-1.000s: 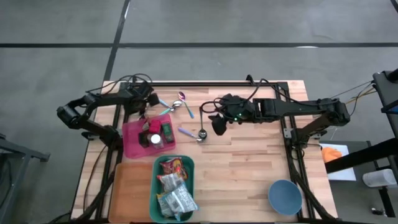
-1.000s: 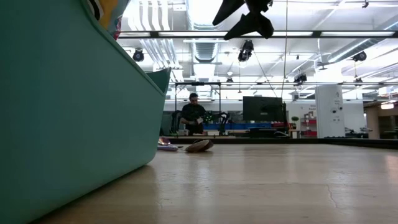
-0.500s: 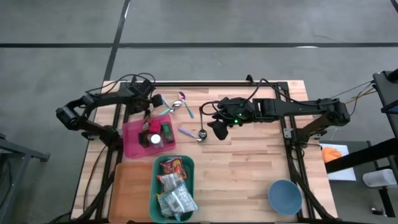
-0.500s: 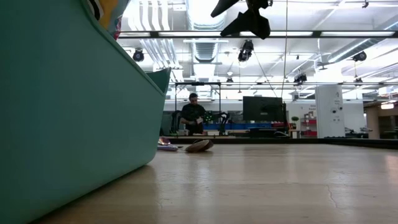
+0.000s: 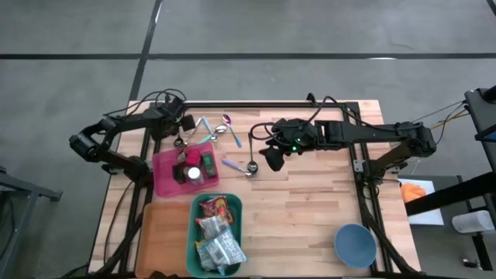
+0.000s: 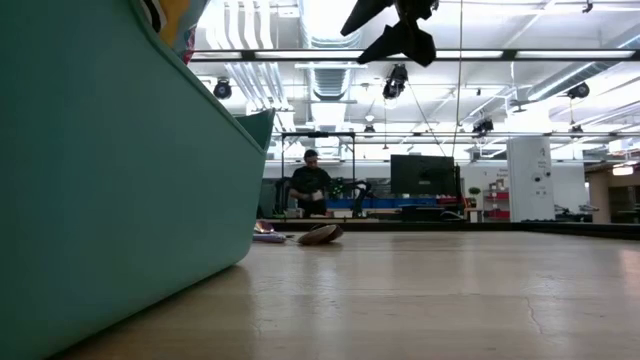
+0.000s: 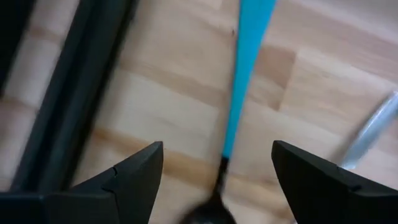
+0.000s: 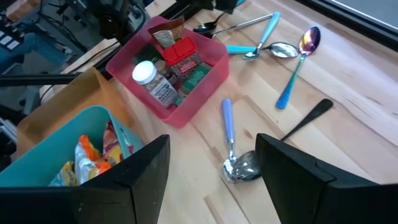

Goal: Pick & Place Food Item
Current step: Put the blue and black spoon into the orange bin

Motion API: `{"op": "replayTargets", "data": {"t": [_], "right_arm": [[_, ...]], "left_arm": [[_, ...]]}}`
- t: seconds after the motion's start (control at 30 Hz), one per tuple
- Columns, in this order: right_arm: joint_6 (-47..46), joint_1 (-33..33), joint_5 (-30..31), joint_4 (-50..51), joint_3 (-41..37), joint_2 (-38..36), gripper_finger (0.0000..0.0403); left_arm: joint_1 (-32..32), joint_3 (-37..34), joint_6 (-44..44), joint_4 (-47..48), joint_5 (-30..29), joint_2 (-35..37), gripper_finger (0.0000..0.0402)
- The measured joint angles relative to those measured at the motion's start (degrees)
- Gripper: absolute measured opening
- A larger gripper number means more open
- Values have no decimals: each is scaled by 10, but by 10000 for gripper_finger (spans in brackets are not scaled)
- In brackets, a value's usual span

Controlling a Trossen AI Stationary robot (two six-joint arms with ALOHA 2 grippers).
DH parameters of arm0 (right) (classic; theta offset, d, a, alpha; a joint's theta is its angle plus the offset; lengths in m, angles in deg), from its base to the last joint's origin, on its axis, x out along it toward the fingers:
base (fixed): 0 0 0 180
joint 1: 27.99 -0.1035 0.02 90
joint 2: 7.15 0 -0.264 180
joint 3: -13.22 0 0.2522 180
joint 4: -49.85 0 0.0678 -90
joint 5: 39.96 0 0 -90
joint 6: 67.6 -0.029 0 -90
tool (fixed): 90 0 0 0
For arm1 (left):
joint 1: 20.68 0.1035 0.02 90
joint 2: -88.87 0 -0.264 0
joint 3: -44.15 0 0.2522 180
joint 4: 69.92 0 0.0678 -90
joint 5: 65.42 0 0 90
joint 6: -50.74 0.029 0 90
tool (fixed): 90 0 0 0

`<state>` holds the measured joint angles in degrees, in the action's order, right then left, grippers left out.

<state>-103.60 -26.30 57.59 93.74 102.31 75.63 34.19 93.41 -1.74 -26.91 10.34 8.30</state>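
Arms: two are seen; the left gripper (image 5: 186, 126) is held at the table's far left edge, the right gripper (image 5: 271, 157) above the table's middle.
Bins: three are counted, a pink bin (image 5: 164, 180), a teal bin (image 5: 235, 209) just in front of it and an orange-brown bin.
Bowl: one blue bowl (image 5: 355, 244) is placed at the near right corner of the table (image 5: 310, 209).
Orange-brown bin: it is placed beside the teal bin.
Spoons: about five are scattered between the two grippers; a blue-handled spoon (image 7: 239, 87) is seen directly below the left fingers, and a purple-handled spoon (image 8: 230, 140) below the right ones.
Food packets: several snack packets (image 5: 217, 232) are packed in the teal bin; the exact number cannot be told.
Pink bin contents: a white-capped jar (image 8: 152, 84) and red and green packets (image 8: 183, 62) are seen.
Food relative to grippers: the snack packets are well apart from both grippers; the pink bin is just beside the left gripper.
Left gripper: the fingers are spread wide apart, nothing is held.
Right gripper: the fingers are parted, nothing is gripped or touched.
Room: one person (image 6: 310, 185) is seen far behind the table.
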Motion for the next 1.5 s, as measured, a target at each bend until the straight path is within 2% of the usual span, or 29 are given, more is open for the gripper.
{"op": "replayTargets", "data": {"t": [0.17,0.53,0.63,0.93,1.13,1.5], "right_arm": [[0,3,1,1,-2,0,233],[0,3,0,10,-3,0,233],[0,2,0,10,-3,0,233],[0,2,-1,10,-3,0,233],[0,2,-1,10,-3,0,233],[0,2,-1,9,-3,0,233]], "left_arm": [[7,-19,68,-39,14,0,300],[7,-46,73,-66,20,3,297],[7,-46,73,-63,22,3,276],[8,-47,78,-53,23,2,166],[8,-47,77,-55,35,2,111],[1,-47,77,-55,46,2,96]]}}
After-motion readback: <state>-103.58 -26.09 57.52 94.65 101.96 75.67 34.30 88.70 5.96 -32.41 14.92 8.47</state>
